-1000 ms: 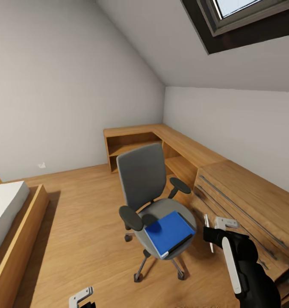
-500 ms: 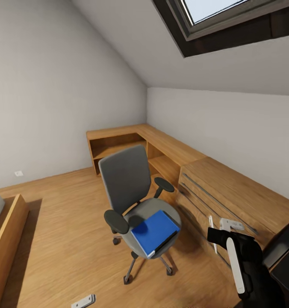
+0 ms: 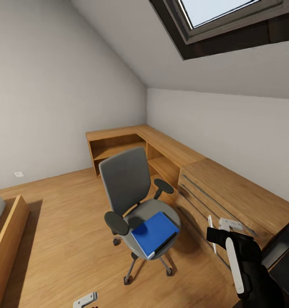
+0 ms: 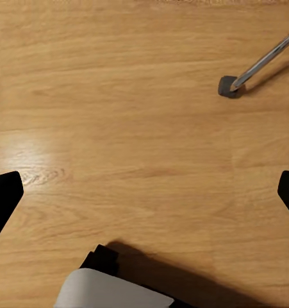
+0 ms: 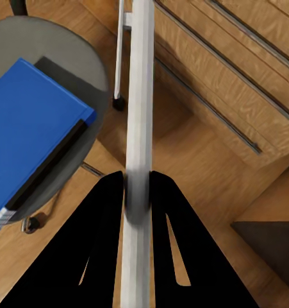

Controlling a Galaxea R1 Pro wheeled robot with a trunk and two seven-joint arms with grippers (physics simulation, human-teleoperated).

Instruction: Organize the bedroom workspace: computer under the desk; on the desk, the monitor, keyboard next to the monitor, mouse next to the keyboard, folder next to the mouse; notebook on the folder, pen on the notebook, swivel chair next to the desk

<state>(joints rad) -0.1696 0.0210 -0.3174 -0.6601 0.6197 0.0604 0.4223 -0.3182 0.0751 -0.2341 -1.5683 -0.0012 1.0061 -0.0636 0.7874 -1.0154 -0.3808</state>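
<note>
A blue folder (image 3: 155, 233) with a dark spine lies flat on the seat of the grey swivel chair (image 3: 127, 179), which stands on the floor in front of the wooden desk (image 3: 161, 145). My right gripper (image 3: 213, 234) hangs to the right of the chair, shut on a slim white pen (image 3: 210, 222). In the right wrist view the pen (image 5: 140, 96) runs between the black fingers (image 5: 106, 212), with the folder (image 5: 35, 141) beside and below it. My left gripper (image 3: 85, 300) is low over bare floor, its fingers (image 4: 3, 199) wide apart and open.
A wooden drawer unit (image 3: 230, 192) continues the L-shaped desk along the right wall. A dark object (image 3: 285, 239) sits at the right edge. A bed frame (image 3: 7, 231) stands at the left. A chair caster (image 4: 229, 86) shows on the floor. A skylight is set in the sloped ceiling.
The whole view swung to the right, so the chair and desk sit further left in the picture. The right gripper stays shut on the pen; the folder has not moved.
</note>
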